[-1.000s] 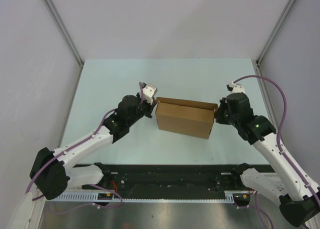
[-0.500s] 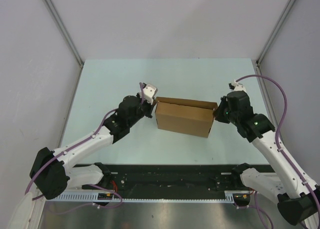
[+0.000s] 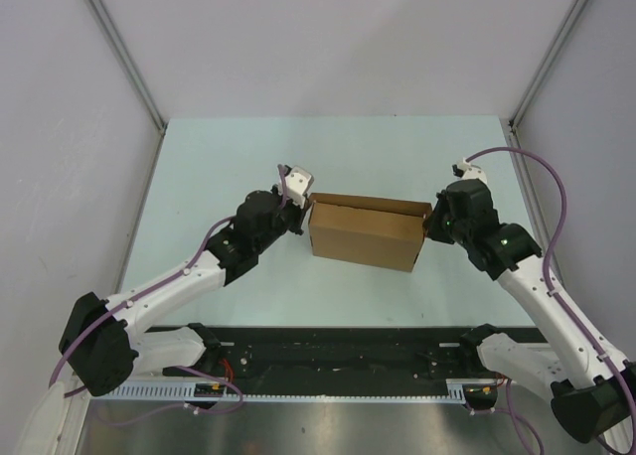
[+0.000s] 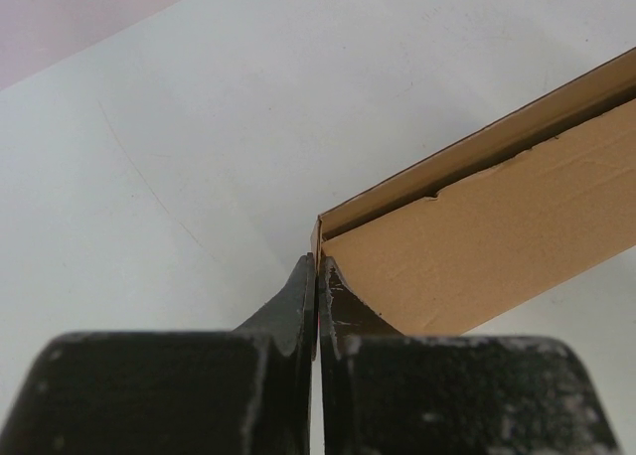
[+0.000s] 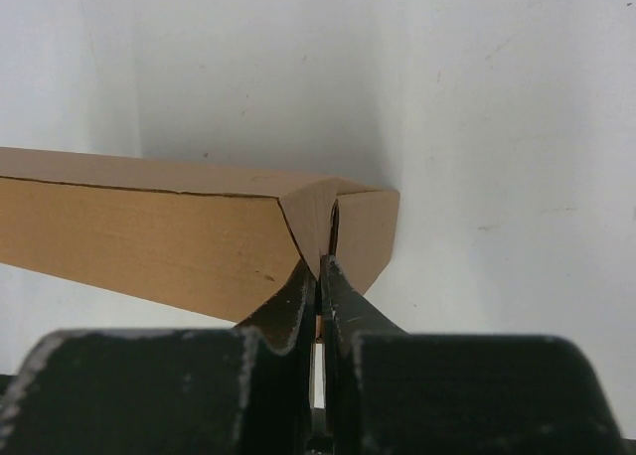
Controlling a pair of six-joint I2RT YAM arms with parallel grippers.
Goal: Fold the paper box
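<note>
The paper box is a plain brown cardboard box standing mid-table, long side toward me, its top edge slightly open. My left gripper is at its left end. In the left wrist view the gripper is shut, with the thin edge of the box's end wall running into the jaws. My right gripper is at the right end. There the gripper is shut on a folded end flap of the paper box.
The pale green table lies inside grey walls, with metal posts at the back corners. A black rail with the arm bases runs along the near edge.
The right arm has edged slightly to the left, and the box has shifted a little with it. Both grippers stay shut at the box ends.
</note>
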